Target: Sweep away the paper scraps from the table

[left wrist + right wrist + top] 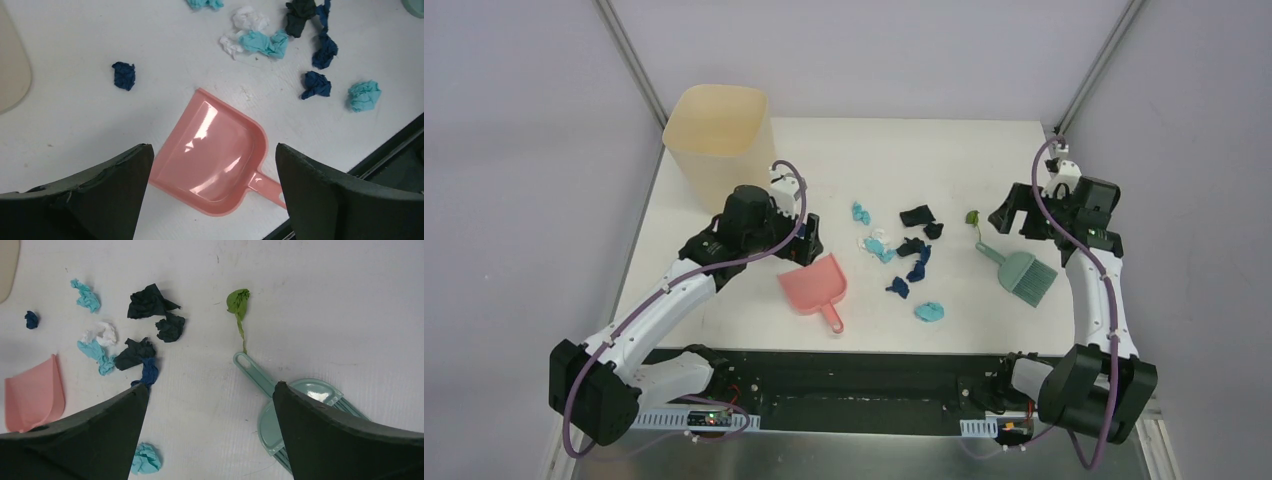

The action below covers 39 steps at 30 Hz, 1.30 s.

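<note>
Loosely, paper scraps [911, 246] lie btwn left fingers [90, 200] & right fingers [345, 440], both spread apart

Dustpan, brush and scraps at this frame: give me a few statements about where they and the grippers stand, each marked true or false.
1. The pink dustpan lies on the table with nothing in it. True.
2. The left gripper is shut on the dustpan's handle. False: it is open above the dustpan and holds nothing.
3. The teal brush lies on the table, on the right arm's side of the scraps. True.
4. The green scrap sits inside the dustpan. False: it lies on the table by the tip of the brush's handle.
5. The right gripper is open and empty. True.
</note>
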Motion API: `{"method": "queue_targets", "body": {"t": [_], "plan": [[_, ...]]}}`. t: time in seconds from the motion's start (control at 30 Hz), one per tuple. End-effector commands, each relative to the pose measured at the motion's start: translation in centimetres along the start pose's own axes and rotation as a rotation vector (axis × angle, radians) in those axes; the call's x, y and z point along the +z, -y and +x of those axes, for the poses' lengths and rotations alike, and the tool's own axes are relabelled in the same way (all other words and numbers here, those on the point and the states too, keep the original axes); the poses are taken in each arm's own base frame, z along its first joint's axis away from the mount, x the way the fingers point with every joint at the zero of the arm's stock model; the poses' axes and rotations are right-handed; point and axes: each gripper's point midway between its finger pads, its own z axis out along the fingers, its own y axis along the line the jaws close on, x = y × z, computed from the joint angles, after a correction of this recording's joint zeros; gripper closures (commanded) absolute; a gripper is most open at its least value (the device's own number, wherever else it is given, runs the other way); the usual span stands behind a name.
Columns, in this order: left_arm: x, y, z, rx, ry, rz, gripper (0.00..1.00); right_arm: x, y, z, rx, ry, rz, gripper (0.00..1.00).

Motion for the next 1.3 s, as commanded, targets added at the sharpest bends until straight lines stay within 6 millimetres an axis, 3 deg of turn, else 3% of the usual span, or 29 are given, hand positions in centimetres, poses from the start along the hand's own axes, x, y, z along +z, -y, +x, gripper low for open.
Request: {"method": "queue_targets", "body": {"t": [0.0,0.1,0.23,0.4,0.5,0.67,0.77,0.97,1.1,1.27], "plan": [[0.5,3.0,-0.9,0.007,0.035,0.122,0.05,-0.4,-0.1,-0.9,-0.222,-0.015,-0.054,0.02],[1.0,4.2,-0.1,0.036,-0.004,0.159,0.07,0.4,0.6,-0.8,-0.287,-0.090,-0.029,0.10],[1.1,5.5,0.5,0.050,-0.042,0.219,0.10,1.1,0.4,1.4,-0.419,-0.265,-0.075,0.19],[1.2,5.5,0.8,0.042,-0.074,0.209,0.11,2.8,2.7,3.5,-0.543,-0.392,-0.033,0.26],[1.4,5.3,1.0,0.038,-0.085,0.198,0.14,4.6,4.0,4.7,-0.574,-0.482,-0.008,0.41],[1.7,5.3,1.4,0.040,-0.114,0.194,0.15,7.4,4.1,5.9,-0.561,-0.542,-0.032,0.48],[1.9,5.2,1.6,0.042,-0.122,0.190,0.15,8.8,4.2,6.3,-0.587,-0.558,-0.028,0.53],[2.0,5.1,1.6,0.044,-0.125,0.182,0.15,10.8,4.7,6.5,-0.608,-0.578,-0.041,0.54],[2.2,5.1,1.8,0.042,-0.133,0.183,0.15,11.8,5.0,6.0,-0.609,-0.590,-0.042,0.65],[2.4,5.1,2.0,0.039,-0.144,0.188,0.15,12.2,5.0,6.0,-0.621,-0.621,-0.072,0.64]]}}
